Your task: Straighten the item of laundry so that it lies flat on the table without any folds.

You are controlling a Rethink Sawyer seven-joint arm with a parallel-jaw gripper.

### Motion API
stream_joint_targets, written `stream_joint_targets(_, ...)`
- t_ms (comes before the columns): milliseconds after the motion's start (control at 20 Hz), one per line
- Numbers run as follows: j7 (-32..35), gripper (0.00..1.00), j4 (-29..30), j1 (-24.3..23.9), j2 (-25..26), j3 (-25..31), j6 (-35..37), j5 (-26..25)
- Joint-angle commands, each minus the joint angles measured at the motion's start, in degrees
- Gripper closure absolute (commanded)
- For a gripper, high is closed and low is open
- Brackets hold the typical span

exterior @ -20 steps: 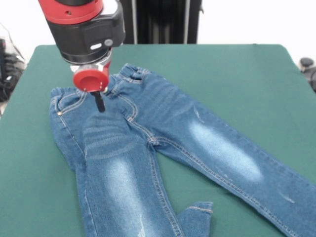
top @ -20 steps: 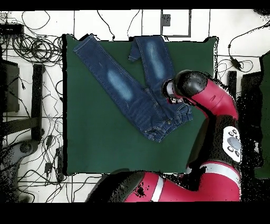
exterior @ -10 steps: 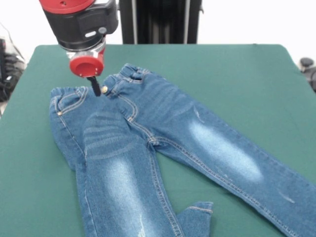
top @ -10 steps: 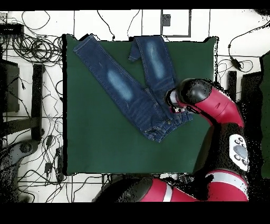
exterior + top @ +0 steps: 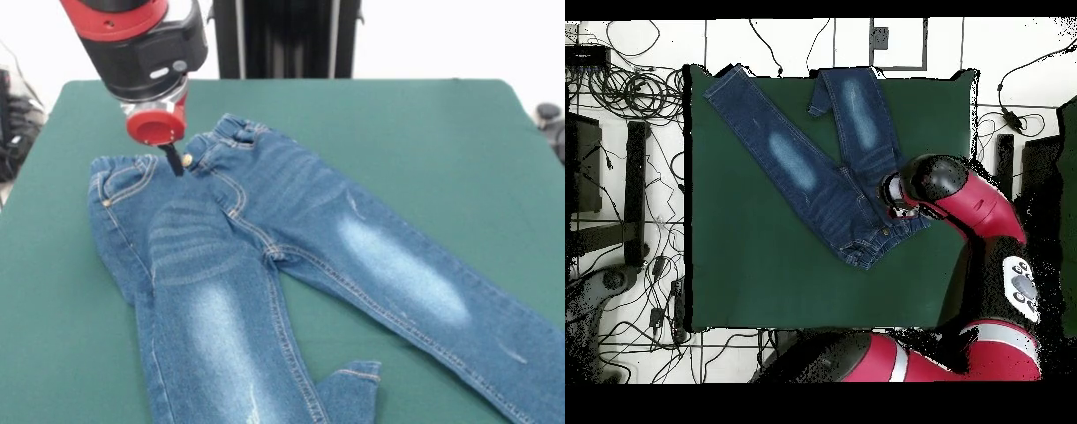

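Jeans (image 5: 265, 265) on green table (image 5: 424, 132) (cables (image 5: 625, 90) on floor).

One pair of jeans (image 5: 265, 265) lay on one table (image 5: 424, 132). The jeans had two legs and one brass button (image 5: 187, 160). One arm (image 5: 985, 230) with one gripper (image 5: 174, 162) was present.

Blue jeans (image 5: 265, 256) with whitish faded patches; green table (image 5: 424, 141).

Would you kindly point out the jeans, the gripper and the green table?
jeans (image 5: 265, 221), front view, seat area.
gripper (image 5: 173, 162), front view, black tip at the waistband.
green table (image 5: 424, 132), front view, bare cloth.
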Motion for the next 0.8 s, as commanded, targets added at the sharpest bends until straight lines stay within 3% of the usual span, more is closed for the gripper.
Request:
stream_joint_targets(50, -3.6, 0.0, 7.8, -0.3, 4.4, 9.4, -3.4, -0.4)
stream_joint_targets(800, -1.5, 0.0, 7.2, -1.2, 7.6, 11.7, -12.7, -1.9)
